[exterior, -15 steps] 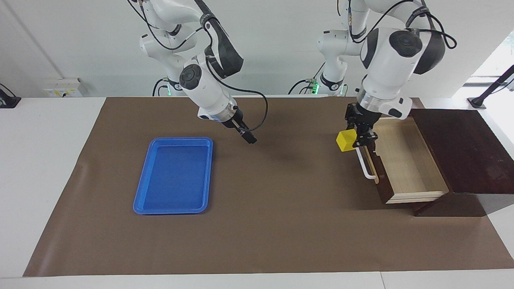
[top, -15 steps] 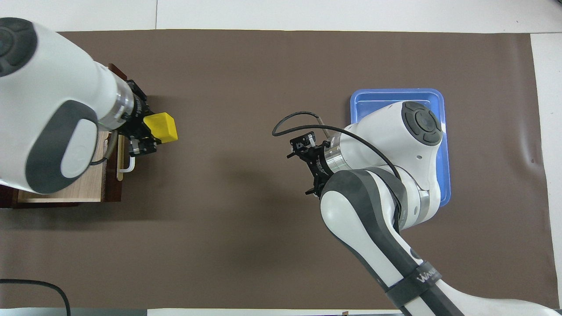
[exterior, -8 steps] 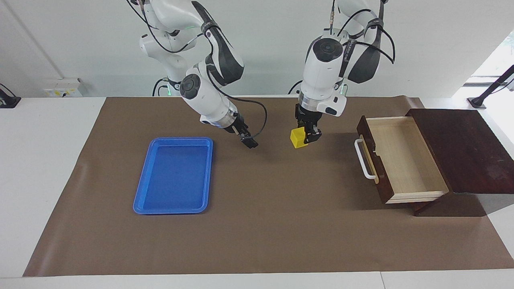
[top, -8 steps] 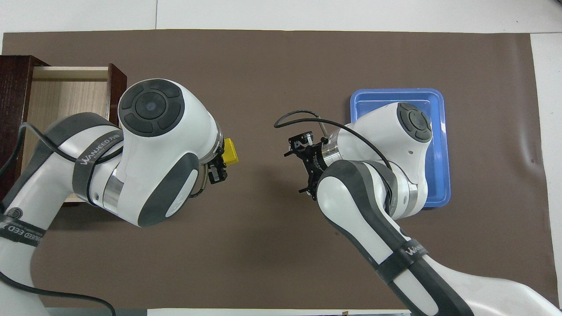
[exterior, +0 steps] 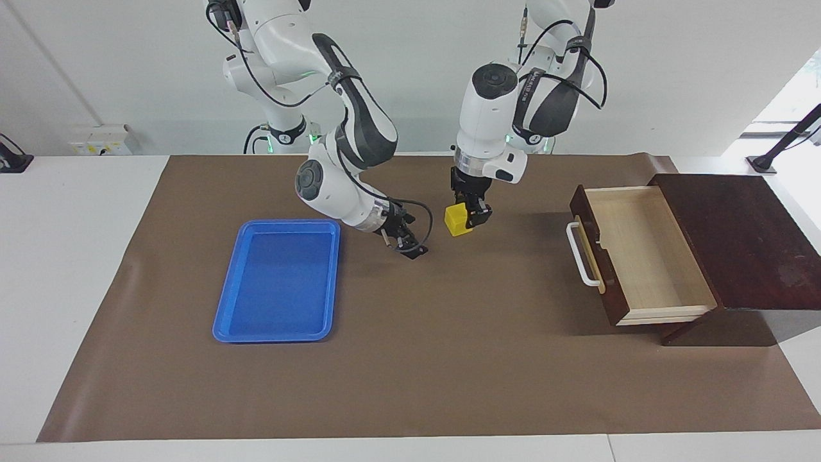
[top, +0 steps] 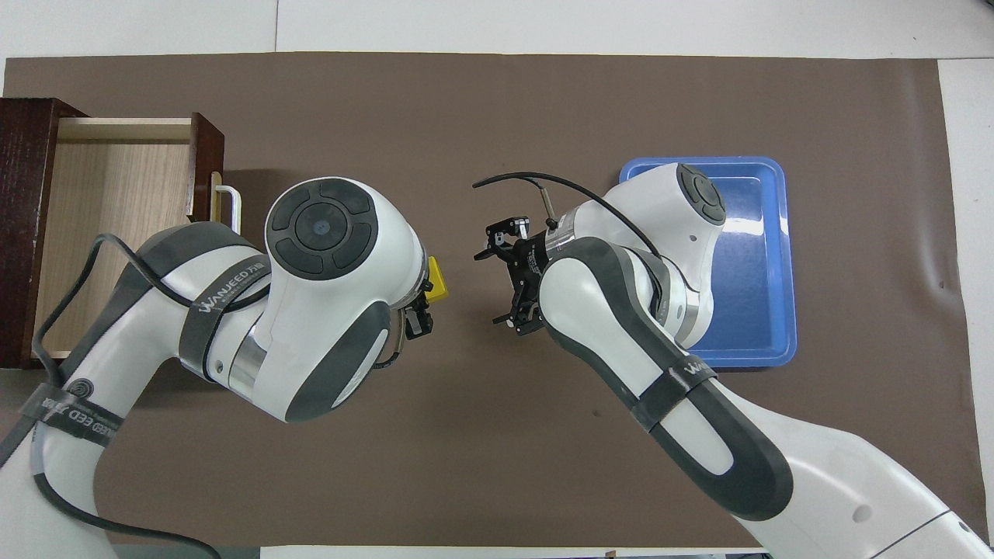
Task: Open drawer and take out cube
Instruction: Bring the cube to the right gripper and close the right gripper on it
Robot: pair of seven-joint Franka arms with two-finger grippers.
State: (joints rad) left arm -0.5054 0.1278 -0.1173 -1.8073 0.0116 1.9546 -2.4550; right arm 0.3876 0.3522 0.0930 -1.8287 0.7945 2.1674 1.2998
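Cube (exterior: 456,221) travel is the big change: a second ago the left tool (exterior: 473,218) held it just above the drawer (exterior: 641,256) front, and now it hangs over the bare brown mat (exterior: 449,359) near the middle of the desk, well apart from the drawer. The left tool's fingers are clamped on the yellow cube. So the drawer stands open with its pale inside bare, and the taking-out looks essentially done; only a set-down or a handover seems left. The right tool (exterior: 407,246) has swung lower and closer, jaws wide and holding nothing, between the blue tray (exterior: 221,321) and the cube. Open mat lies all around, though the two tools are now near each other.
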